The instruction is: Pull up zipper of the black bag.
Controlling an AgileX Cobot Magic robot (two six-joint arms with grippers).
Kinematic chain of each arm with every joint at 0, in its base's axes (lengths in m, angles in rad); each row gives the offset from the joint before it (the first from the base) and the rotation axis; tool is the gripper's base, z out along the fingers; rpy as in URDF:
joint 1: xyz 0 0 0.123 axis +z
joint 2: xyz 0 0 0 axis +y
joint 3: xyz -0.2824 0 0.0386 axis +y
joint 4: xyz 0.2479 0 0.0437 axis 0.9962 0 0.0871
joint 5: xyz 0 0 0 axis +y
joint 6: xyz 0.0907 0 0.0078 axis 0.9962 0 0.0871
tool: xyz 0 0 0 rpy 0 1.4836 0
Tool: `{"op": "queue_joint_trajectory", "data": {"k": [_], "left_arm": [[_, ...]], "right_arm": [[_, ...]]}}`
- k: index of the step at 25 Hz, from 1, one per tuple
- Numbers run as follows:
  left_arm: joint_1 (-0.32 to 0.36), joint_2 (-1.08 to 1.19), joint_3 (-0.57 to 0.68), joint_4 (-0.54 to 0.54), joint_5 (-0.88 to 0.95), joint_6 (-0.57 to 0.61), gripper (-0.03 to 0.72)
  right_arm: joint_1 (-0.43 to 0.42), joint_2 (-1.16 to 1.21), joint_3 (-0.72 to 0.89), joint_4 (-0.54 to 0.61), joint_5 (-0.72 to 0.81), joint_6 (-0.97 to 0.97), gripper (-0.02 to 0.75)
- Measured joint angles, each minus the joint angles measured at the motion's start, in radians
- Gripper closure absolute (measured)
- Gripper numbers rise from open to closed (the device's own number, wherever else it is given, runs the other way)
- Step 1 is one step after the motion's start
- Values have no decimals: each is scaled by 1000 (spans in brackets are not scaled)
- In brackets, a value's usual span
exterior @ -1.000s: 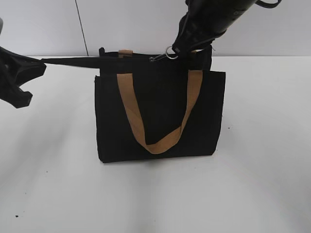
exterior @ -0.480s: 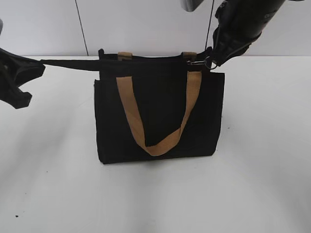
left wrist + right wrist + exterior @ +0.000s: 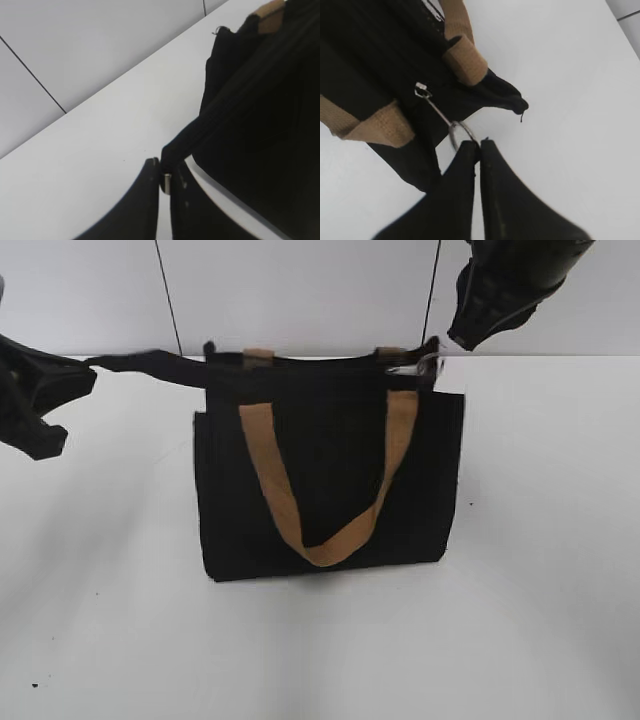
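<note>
Since half a second ago, the right gripper (image 3: 480, 145) has risen away from the top right corner of the boxy black fabric tote bag (image 3: 330, 490), and the small silver metal zipper pull with its ring (image 3: 442, 120) now lies at that right end of the bag's top edge, to the right of the two tan webbing handles (image 3: 325, 480). From the right wrist, this gripper's black fingers are pressed together, the ring apart from their tips and no longer held. Far to the left, the left gripper (image 3: 164, 175) is clenched on a black fabric strip (image 3: 150, 363) stretching from the bag's top left corner. The bag stands upright on a white table (image 3: 540, 590).
</note>
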Motion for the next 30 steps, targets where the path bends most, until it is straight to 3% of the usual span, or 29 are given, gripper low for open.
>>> {"op": "queue_joint_trajectory", "data": {"k": [3,7,9,13,23,26,30], "left_arm": [[3,0,0,-50,27,0,624],[3,0,0,-150,59,0,408],[-4,0,0,-231,124,0,307],[-56,0,0,-350,347,0,242],[-314,0,-10,-671,700,17,233],[-375,0,-70,-873,862,219,234],[-389,0,-223,-1131,1122,508,260]], "right_arm": [[-6,-19,0,13,5,1,585],[-9,-33,0,42,-4,1,304],[-9,-46,0,58,-9,4,235],[-9,-72,0,86,-14,17,199],[-9,-138,0,148,18,46,192],[-9,-176,6,156,33,81,192],[-9,-257,62,158,52,112,192]]}}
